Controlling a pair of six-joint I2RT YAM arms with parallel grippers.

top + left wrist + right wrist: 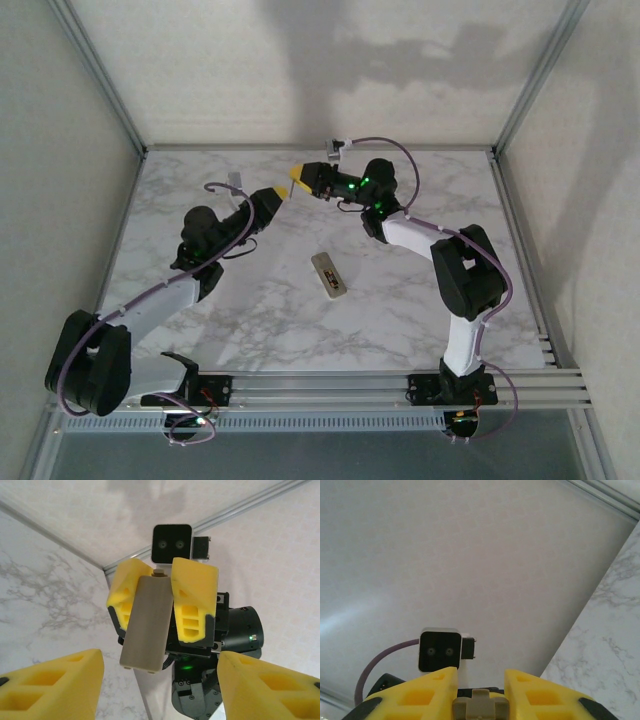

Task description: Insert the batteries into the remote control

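While the remote (329, 275) lies flat mid-worktop (250, 320), well apart from both arms, the two end effectors meet nose to nose over the far part of it.

Right end effector (298, 173): clamped on a flat tan-grey cover (147, 622), pinched at one end, the rest jutting free toward the left arm. Probably the battery cover; a judgement, not certain.

Left end effector (275, 196): fingers about half spread, nothing between them, lined up just short of the cover.

Batteries: not distinguishable. Dark marks at the remote's near end may be cells, but they are too small to tell.

Step in hand reads as a hand-over or re-grip of the cover. The next move calls for the left fingers to straddle the free end squarely and close before the right lets go. A skewed pinch could let it slip.
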